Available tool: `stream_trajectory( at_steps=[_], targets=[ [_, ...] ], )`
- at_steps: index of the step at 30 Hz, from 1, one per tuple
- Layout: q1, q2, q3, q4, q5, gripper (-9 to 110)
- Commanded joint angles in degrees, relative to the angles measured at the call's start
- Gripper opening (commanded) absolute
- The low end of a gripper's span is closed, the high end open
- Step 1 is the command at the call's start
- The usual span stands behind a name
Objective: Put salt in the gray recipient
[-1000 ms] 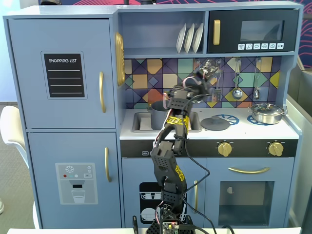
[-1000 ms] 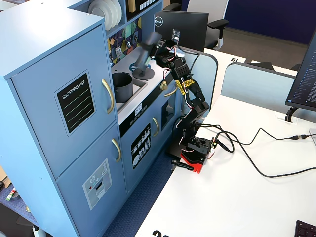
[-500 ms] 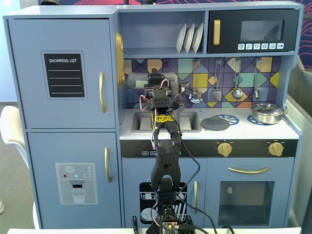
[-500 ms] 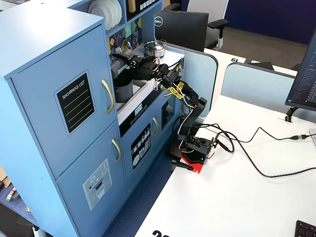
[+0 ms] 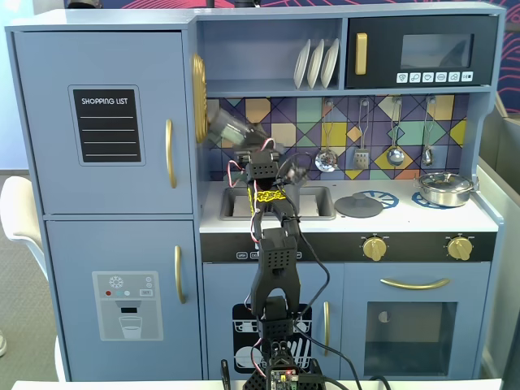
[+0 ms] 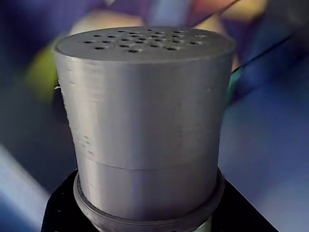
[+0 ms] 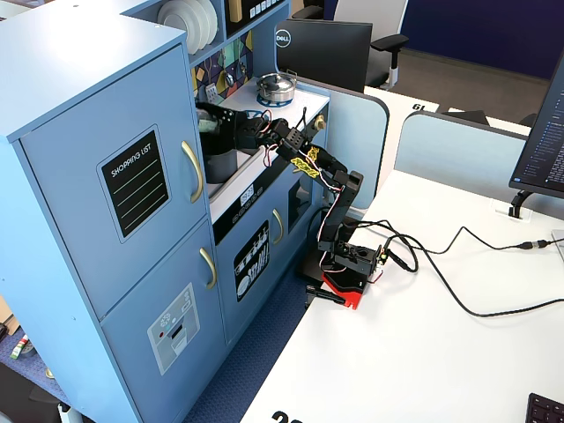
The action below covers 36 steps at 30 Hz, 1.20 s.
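My gripper (image 5: 237, 136) is raised above the sink and shut on the salt shaker (image 5: 224, 127), which is tilted and blurred in that fixed view. In the wrist view the shaker (image 6: 145, 125) fills the frame, gray with a perforated top, and black jaw parts show at its base. In the side fixed view the shaker's pale green label (image 7: 208, 123) sits at the gripper (image 7: 225, 125), directly above the dark-gray pot (image 7: 220, 165) in the sink. The pot is hidden behind the arm in the front fixed view.
A shiny silver pan (image 5: 444, 188) stands on the right burner, also seen from the side (image 7: 276, 86). A flat gray lid (image 5: 358, 205) lies on the left burner. Utensils (image 5: 362, 134) hang on the back wall. The shelf (image 5: 268, 85) is close above the gripper.
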Motion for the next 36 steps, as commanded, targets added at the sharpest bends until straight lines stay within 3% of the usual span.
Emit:
stream_trajectory(
  at_steps=[1, 15, 26, 36],
  targets=[
    [3.87, 6.15, 2.90, 0.62, 3.96, 0],
    [-2.20, -2.55, -12.22, -3.60, 3.78, 0],
    [5.36, 6.50, 6.06, -2.11, 6.50, 0],
    [-2.64, -2.11, -10.72, -4.22, 4.83, 0]
  ],
)
